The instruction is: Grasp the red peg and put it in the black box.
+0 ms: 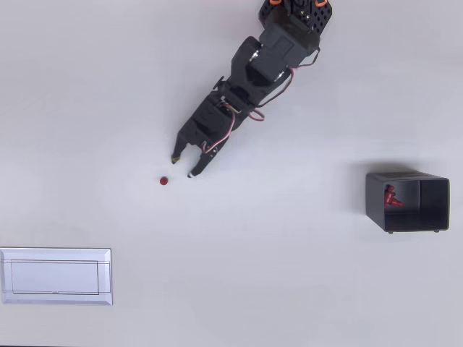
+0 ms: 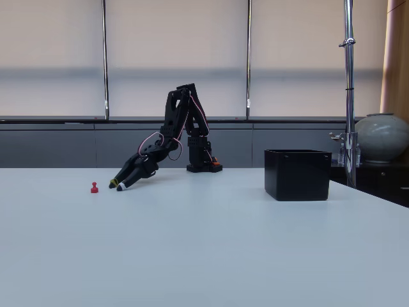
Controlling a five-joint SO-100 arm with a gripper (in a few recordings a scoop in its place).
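Overhead view: the black two-finger claw [image 1: 183, 166], jaws parted and holding nothing, sits centre-left, just beside the tiny dark red plastic peg [image 1: 164, 181] standing on the white desk [image 1: 275, 289]. The small black rectangular plastic box [image 1: 407, 202] lies at right, well apart, with another red peg [image 1: 391, 196] inside.

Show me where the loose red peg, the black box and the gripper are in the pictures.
red peg [image 1: 164, 181]: overhead view, on its round top.
black box [image 2: 298, 176]: fixed view, on its front wall.
gripper [image 1: 183, 166]: overhead view, midway between the two fingertips; the jaws stand apart, just right of the peg.
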